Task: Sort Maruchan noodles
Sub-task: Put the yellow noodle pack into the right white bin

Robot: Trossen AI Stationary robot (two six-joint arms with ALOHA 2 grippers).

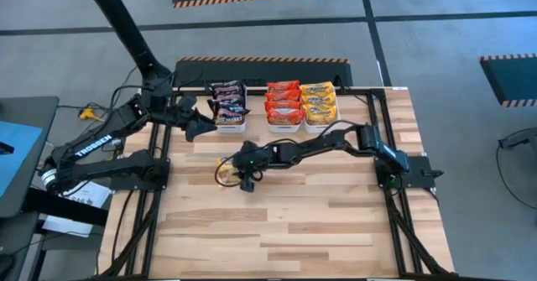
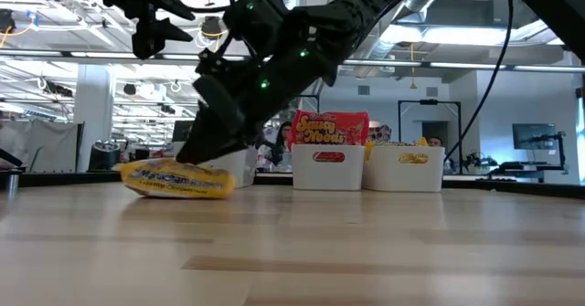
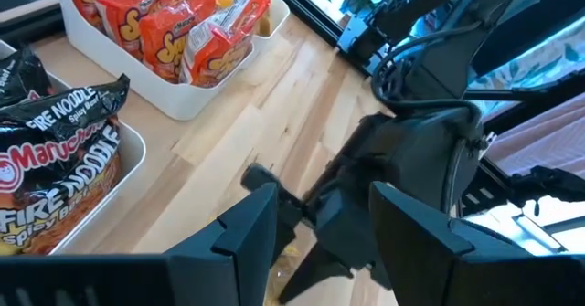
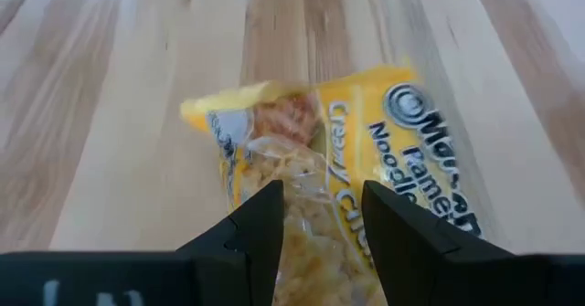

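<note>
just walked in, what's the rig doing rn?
Sorting ramen packets by colour into three white bins at the table's far edge: dark, red and yellow, all already loaded. One yellow packet lies loose on the table. The right pincer is down at it, fingers open over the packet, not closed on it yet. The left pincer waits, open, beside the dark-packet bin, holding nothing.
</note>
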